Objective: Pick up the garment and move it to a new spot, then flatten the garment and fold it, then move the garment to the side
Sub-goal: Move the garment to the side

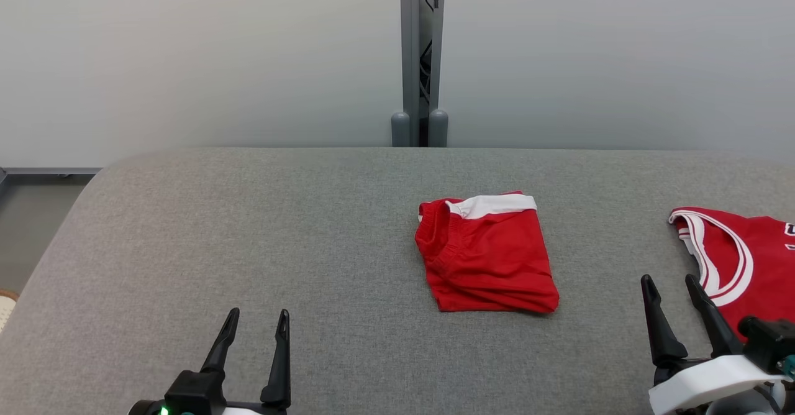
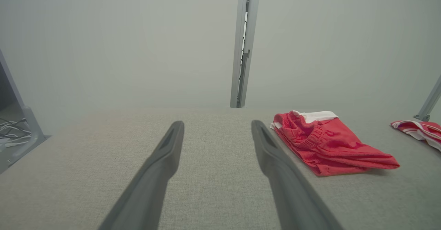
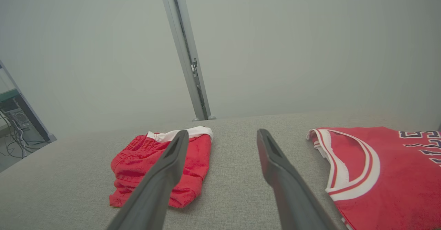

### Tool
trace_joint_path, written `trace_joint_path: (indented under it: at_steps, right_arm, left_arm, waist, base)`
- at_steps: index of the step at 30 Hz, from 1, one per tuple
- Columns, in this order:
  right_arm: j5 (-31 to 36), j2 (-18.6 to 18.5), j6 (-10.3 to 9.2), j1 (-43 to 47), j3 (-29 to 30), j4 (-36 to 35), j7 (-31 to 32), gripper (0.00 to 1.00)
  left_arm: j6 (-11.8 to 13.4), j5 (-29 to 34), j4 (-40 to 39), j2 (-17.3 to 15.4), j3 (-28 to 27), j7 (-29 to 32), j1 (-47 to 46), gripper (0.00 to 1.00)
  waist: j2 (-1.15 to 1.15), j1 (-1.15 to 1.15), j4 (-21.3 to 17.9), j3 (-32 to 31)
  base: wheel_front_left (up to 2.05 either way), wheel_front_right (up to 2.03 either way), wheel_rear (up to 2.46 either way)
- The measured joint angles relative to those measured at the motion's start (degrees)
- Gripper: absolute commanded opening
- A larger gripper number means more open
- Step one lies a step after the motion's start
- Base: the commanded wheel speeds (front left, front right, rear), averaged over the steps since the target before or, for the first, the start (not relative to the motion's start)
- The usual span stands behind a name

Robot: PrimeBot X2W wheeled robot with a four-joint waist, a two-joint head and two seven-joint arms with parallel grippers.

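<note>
The garment (image 1: 490, 256) is a pair of red shorts with a white band, lying folded into a small rectangle at the middle of the grey fabric surface (image 1: 248, 228). My left gripper (image 1: 259, 312) stands open at the lower left, well to the left of the shorts, with nothing between its fingers. My right gripper (image 1: 669, 279) is open at the lower right, to the right of the shorts and empty. In the left wrist view the shorts (image 2: 330, 144) lie right of my open left gripper (image 2: 217, 124). In the right wrist view my open right gripper (image 3: 222, 132) hovers with the shorts (image 3: 132, 161) partly behind its left finger.
A red jersey (image 1: 754, 247) with white trim lies flat at the right edge, just beside my right gripper; it shows too as the jersey (image 3: 396, 175) and the jersey (image 2: 418, 129). A pale wall with a grey post (image 1: 421, 54) stands behind the surface. Floor (image 1: 25, 228) shows past the rounded left edge.
</note>
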State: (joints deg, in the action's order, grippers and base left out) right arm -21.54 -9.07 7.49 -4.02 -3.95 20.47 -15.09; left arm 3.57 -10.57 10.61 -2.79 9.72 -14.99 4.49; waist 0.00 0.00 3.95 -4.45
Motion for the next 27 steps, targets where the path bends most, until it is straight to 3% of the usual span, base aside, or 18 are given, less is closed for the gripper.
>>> trace_joint_path:
  at_steps: [7, 10, 14, 27]
  right_arm:
    - [-2.58, -1.37, 0.00, -0.85, -1.03, 1.37, 0.00, 1.00]
    - [-10.02, -2.25, 0.00, -2.54, -4.76, 6.14, 0.47, 1.00]
    - [-17.84, -6.72, 0.00, -6.75, -10.69, 11.37, 4.94, 1.00]
    - [-37.82, -15.97, 0.00, -22.78, -24.27, 16.81, 15.40, 1.00]
  left_arm:
    - [-0.58, 0.33, 0.54, -0.01, 1.41, 0.01, -0.17, 1.00]
    - [-0.85, 0.52, 0.82, -0.01, 2.27, 0.01, -0.81, 1.00]
    - [-1.16, 1.11, 1.12, 0.04, 3.75, 0.00, -1.48, 1.00]
    - [-1.53, 1.87, 1.64, -0.05, 7.30, 0.01, -6.49, 1.00]
  waist:
    - [0.00, 0.00, 1.18, 1.30]
    - [0.00, 0.00, 2.02, 2.35]
    - [0.00, 0.00, 3.52, 4.04]
    - [0.00, 0.00, 8.27, 13.20]
  base:
    - [0.00, 0.00, 0.00]
    - [0.00, 0.00, 0.00]
    - [0.00, 0.00, 0.00]
    - [0.00, 0.00, 0.00]
